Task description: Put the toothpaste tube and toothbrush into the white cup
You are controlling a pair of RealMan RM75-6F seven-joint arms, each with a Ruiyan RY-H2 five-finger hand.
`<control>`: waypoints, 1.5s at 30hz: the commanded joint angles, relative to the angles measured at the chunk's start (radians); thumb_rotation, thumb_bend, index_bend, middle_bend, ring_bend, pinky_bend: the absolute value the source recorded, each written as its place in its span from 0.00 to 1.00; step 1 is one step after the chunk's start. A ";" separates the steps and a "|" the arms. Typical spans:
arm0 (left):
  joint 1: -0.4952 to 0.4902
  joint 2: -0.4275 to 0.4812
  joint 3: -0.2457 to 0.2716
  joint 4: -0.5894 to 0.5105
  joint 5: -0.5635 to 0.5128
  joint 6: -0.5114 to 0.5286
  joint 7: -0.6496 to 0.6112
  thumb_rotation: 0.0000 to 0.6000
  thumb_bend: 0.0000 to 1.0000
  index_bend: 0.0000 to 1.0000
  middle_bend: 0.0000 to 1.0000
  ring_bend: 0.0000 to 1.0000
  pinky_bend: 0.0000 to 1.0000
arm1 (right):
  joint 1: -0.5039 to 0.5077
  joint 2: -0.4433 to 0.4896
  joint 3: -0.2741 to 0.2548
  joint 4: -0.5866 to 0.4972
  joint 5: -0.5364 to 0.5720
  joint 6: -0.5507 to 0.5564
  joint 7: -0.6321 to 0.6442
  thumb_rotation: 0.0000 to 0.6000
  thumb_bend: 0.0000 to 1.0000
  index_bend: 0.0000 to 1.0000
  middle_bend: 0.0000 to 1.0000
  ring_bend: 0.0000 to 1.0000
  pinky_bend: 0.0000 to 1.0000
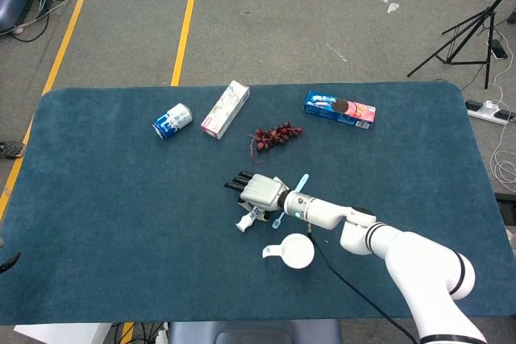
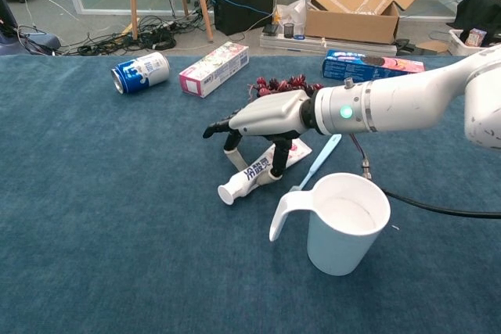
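Looking down from the head view, we've got our right hand [image 1: 260, 192] draped palm-down over the toothpaste tube [image 1: 249, 217], with the white cup [image 1: 294, 250] just beside it, handy for a short drop. From the chest view, our fingers [image 2: 276, 163] straddle and pinch the tube, probably mid-pickup. The toothbrush [image 2: 318, 160] lies on the table between hand and cup. Left hand isn't showing anywhere.

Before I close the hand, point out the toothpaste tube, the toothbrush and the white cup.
toothpaste tube [image 2: 252, 174], chest view, on the printed body near the cap end.
toothbrush [image 2: 322, 156], chest view, on the light blue handle.
white cup [image 2: 344, 242], chest view, on the outer wall below the rim.
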 commanded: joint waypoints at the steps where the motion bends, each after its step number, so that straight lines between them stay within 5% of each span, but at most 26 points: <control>1: 0.000 0.001 0.000 -0.001 0.001 0.001 0.000 1.00 0.10 0.60 0.42 0.31 0.32 | -0.004 0.001 0.007 0.003 0.007 0.002 -0.010 1.00 0.22 0.58 0.04 0.00 0.07; 21: -0.003 -0.002 0.010 -0.012 0.026 0.007 0.016 1.00 0.10 0.61 0.42 0.31 0.32 | -0.077 0.125 0.104 -0.128 0.101 0.087 -0.163 1.00 0.27 0.60 0.05 0.00 0.07; 45: -0.005 -0.003 0.043 -0.049 0.118 0.040 0.035 1.00 0.10 0.59 0.42 0.31 0.32 | -0.312 0.487 0.243 -0.756 0.211 0.382 -0.444 1.00 0.27 0.61 0.07 0.00 0.07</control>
